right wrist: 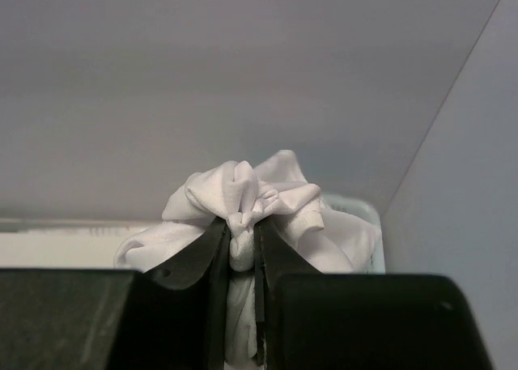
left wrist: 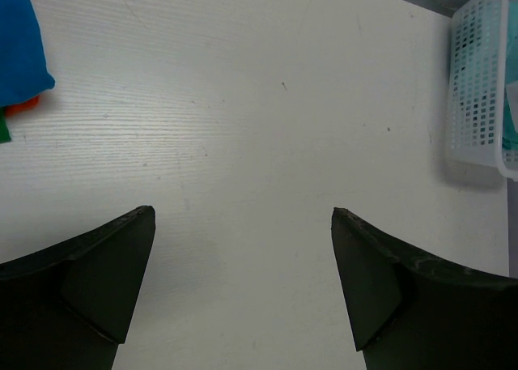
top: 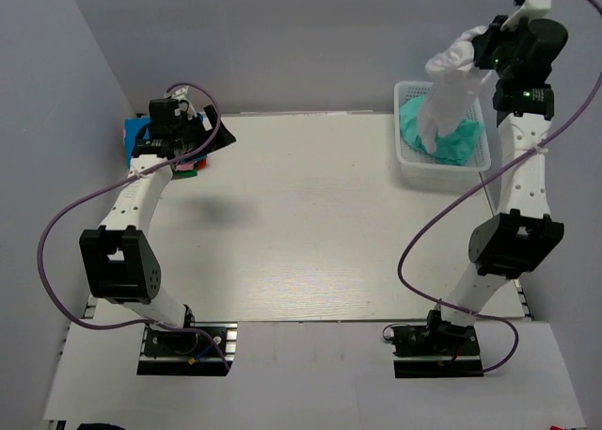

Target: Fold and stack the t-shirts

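My right gripper (top: 478,52) is shut on a bunched white t-shirt (top: 450,96) and holds it high above the white lattice basket (top: 408,163); the shirt hangs down into the basket. In the right wrist view the white cloth (right wrist: 259,196) bulges out between my pinched fingers (right wrist: 209,253). A teal-green t-shirt (top: 456,140) lies crumpled in the basket. My left gripper (top: 209,134) is open and empty above the table's far left, with bare table between its fingers (left wrist: 105,265). A folded bright blue t-shirt (top: 134,135) lies under the left arm, on top of other coloured cloth.
The basket also shows at the right edge of the left wrist view (left wrist: 481,87). Edges of red and green cloth (left wrist: 16,111) stick out below the blue shirt (left wrist: 20,46). Grey walls close in the left side and the back.
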`<state>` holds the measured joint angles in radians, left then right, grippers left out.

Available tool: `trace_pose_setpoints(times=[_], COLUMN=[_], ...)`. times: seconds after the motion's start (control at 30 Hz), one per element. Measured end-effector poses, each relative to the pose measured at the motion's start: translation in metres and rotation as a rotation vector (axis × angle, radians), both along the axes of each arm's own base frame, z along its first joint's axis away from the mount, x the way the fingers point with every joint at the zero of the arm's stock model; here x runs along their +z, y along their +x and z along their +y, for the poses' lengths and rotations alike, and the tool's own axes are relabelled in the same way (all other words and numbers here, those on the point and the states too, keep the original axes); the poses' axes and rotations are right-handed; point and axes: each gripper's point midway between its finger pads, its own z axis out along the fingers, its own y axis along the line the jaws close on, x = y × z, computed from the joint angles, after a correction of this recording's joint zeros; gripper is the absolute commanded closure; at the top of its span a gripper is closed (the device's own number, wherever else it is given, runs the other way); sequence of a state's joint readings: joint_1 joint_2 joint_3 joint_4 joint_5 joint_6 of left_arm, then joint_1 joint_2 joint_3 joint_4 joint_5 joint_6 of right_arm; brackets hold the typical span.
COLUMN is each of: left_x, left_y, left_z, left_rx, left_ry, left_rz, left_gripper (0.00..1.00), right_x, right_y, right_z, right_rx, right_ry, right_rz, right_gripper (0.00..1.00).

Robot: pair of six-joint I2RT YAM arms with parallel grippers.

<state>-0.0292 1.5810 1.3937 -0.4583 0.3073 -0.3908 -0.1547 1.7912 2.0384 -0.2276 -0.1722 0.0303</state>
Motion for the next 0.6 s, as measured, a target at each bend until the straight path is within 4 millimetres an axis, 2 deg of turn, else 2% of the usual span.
trace_pose_setpoints(times=[0.1, 0.2, 0.33, 0.5, 0.6], left_x=[0.007, 0.015, 0.019, 0.020, 0.021], left_y=[0.000, 0.000, 0.002, 0.002, 0.002], left_z=[-0.002, -0.004, -0.006, -0.007, -0.007], left_rx=[-0.010, -0.020, -0.030, -0.036, -0.039], left_ry=[-0.007, -0.015, -0.021, -0.024, -0.026], left_rz=[-0.027, -0.052, -0.072, -0.074, -0.077], left_gripper=[0.00, 0.00, 0.00, 0.00, 0.00], right_x=[0.044, 0.063, 0.064, 0.044, 0.040], right_y=[-0.017, -0.021, -0.017, -0.008, -0.006], right_z=[0.006, 0.012, 0.016, 0.028, 0.032], right_rx=[0.019, 0.046, 0.071, 0.130, 0.143], right_ry=[-0.004, -0.003, 0.016, 0.048, 0.057], right_rz=[-0.108, -0.157, -0.155, -0.103, -0.094], right_gripper=[1.00, 1.00, 1.00, 1.00, 1.00])
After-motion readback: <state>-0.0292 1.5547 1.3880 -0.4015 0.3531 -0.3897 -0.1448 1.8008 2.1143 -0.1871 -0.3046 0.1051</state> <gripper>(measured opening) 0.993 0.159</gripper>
